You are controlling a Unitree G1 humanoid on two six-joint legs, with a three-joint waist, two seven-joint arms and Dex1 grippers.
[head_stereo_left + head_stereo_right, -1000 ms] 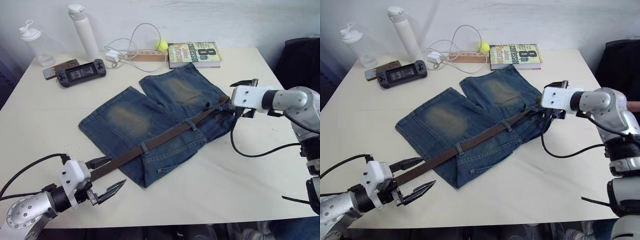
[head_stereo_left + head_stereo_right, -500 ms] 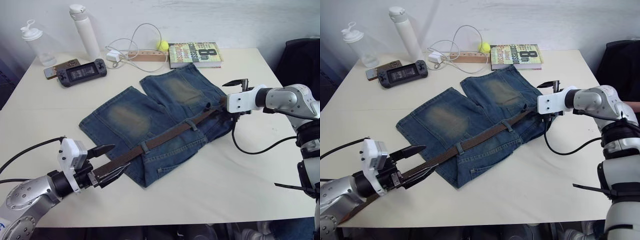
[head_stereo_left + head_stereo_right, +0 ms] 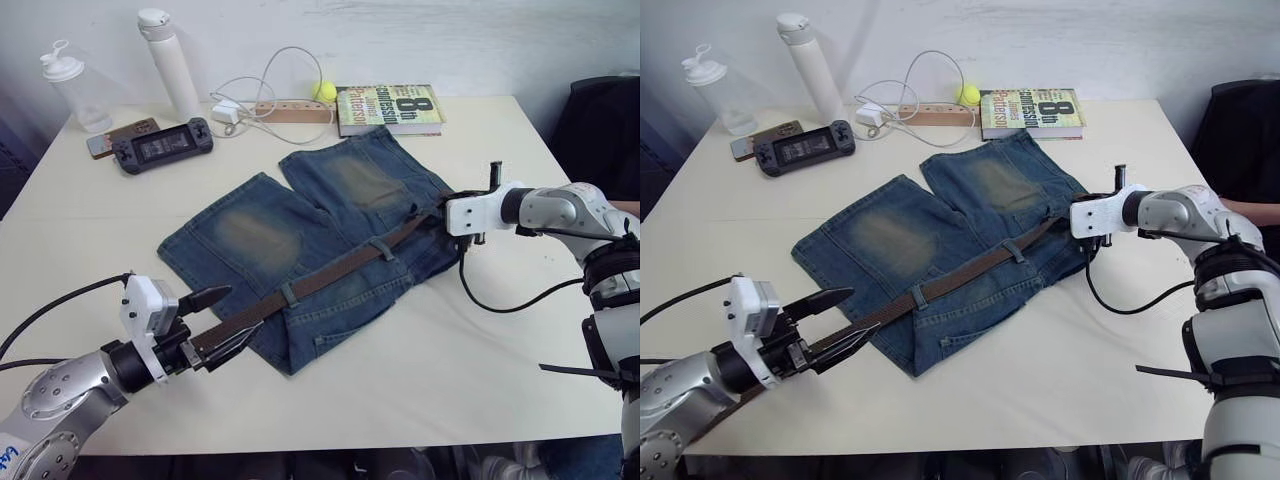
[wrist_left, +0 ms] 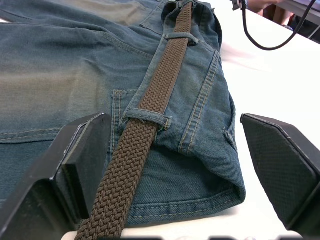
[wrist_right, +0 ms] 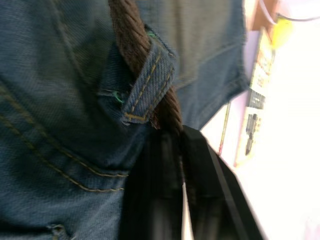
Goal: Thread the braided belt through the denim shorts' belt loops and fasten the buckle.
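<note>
Blue denim shorts [image 3: 300,230] with faded tan patches lie flat mid-table. The brown braided belt [image 3: 340,270] runs along the waistband under two belt loops [image 3: 288,294] [image 3: 383,250]. My right gripper [image 5: 175,137] is at the shorts' right end, shut on the braided belt just past a third belt loop [image 5: 147,82]. At the belt's left part my left gripper [image 3: 238,312] is open. Its fingers [image 4: 80,160] stand either side of the strap [image 4: 150,125], without touching it. The buckle is hidden.
Along the table's far edge stand a book [image 3: 388,108], a tennis ball [image 3: 322,90], a white cable [image 3: 265,95], a game console [image 3: 162,146], a phone [image 3: 115,138] and two bottles [image 3: 168,62] [image 3: 70,90]. A black chair [image 3: 600,120] stands past the right edge.
My right gripper's fingers have closed on the belt at the shorts' right end. My left gripper, still open, has moved up slightly and still straddles the strap.
</note>
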